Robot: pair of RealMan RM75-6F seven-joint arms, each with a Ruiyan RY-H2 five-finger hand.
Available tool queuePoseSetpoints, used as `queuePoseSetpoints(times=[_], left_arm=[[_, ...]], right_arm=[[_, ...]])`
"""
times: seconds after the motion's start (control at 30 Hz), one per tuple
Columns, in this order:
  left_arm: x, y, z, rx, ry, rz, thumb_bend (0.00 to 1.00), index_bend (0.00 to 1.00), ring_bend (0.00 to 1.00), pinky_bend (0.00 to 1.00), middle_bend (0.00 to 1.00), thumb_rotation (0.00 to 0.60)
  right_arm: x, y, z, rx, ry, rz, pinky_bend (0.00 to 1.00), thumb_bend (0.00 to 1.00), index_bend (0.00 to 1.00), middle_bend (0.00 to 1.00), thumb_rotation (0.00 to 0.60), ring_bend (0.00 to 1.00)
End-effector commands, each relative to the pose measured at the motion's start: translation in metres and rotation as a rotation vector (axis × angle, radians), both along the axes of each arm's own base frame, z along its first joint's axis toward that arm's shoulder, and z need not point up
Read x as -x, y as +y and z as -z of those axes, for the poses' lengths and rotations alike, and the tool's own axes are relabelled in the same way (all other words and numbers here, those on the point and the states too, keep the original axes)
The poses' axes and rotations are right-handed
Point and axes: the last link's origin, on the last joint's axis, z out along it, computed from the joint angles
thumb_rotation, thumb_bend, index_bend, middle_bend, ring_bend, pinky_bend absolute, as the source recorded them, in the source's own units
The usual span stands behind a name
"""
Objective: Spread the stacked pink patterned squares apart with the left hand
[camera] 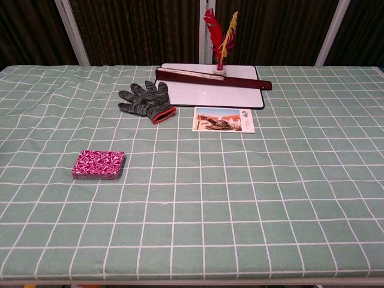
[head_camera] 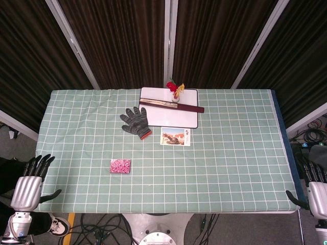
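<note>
1. Pink patterned squares sit stacked near our front-left tabletop edge
2. Our left hand hangs off the corner, fingers spread, empty
3. Right hand is off the right edge; fingers, can't tell
4. Grey glove sits further back

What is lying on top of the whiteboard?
On the whiteboard lies a dark red closed fan, running across its back part. A feather shuttlecock stands at its back edge. The board under the fan is hidden.
</note>
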Motion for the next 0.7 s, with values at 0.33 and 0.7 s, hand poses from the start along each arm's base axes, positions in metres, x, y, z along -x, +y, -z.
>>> queuePoseSetpoints(times=[0.33, 0.7], left_arm=[[-0.01, 0.004, -0.001, -0.019, -0.027, 0.068, 0.03, 0.13, 0.01, 0.06, 0.1, 0.6], [-0.025, 0.044, 0.01, 0.089, -0.069, 0.156, 0.03, 0.18, 0.03, 0.07, 0.16, 0.6]], right_arm=[[0.0, -0.001, -0.002, 0.007, -0.005, 0.0, 0.0, 0.12, 0.0, 0.0, 0.6, 0.0], [-0.001, -0.001, -0.004, 0.007, 0.011, 0.0, 0.0, 0.12, 0.0, 0.0, 0.6, 0.0]])
